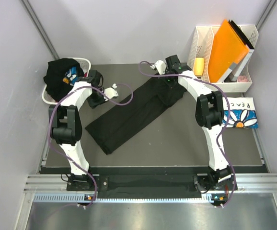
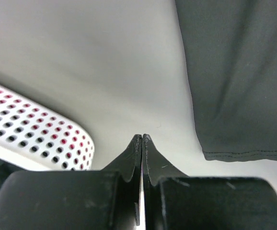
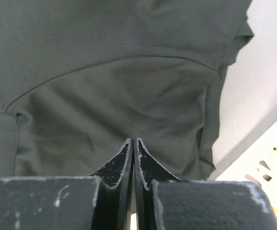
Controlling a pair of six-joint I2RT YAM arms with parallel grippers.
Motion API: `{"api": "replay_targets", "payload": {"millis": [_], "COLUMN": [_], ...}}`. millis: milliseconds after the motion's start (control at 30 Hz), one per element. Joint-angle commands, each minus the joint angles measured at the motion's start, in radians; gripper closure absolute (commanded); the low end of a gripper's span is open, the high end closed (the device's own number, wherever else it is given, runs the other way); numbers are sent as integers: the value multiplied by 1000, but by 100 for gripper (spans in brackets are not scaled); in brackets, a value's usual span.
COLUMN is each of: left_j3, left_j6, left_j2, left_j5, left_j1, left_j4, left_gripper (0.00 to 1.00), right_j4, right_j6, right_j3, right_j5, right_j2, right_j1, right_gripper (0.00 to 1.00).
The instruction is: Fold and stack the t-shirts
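Closest to the lens in the left wrist view, the left gripper (image 2: pixel 142 139) has its two black fingers pressed flat together with nothing between them, low over the bare table (image 2: pixel 105 62). The white laundry basket (image 2: pixel 33 134) is cut off at the lower left. The hem of the black tee (image 2: pixel 239 86) lies near the tips on the right, apart from them.

From above, the left arm rises from its base, bends at the elbow and leans toward the basket. Its gripper is hard to pick out there, dark against the dark table. A printed black tee (image 1: pixel 62 74) is heaped in the basket, most of its print lost in folds. The black tee lies mid-table as a long diagonal band.

The right arm reaches forward over the far end of that band. The right gripper (image 3: pixel 132 141) has its fingers clamped together, tips right at the cloth beside a seam; whether any fabric is nipped cannot be told. At far right, a folded white tee (image 1: pixel 241 115) is partly hidden behind the right arm.
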Motion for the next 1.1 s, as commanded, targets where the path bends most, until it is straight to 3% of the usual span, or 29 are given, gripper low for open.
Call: {"api": "replay_targets", "payload": {"millis": [0,600,1067], "left_j3": [-36,-99,-102], "left_j6": [9,19,31], "left_j2": [-116,-171,-168], "left_j5": [71,60,37], "left_j1": [8,8,0], "left_j4": [81,105,125], "left_gripper": [100,100,100], "right_j4": [18,38,169], "right_j6": [14,7,-168], "right_j3": [44,96,133], "right_j5": [-8,54,219], "right_j2": [22,129,221], "right_j1": [5,11,49], "right_gripper": [100,100,100]}}
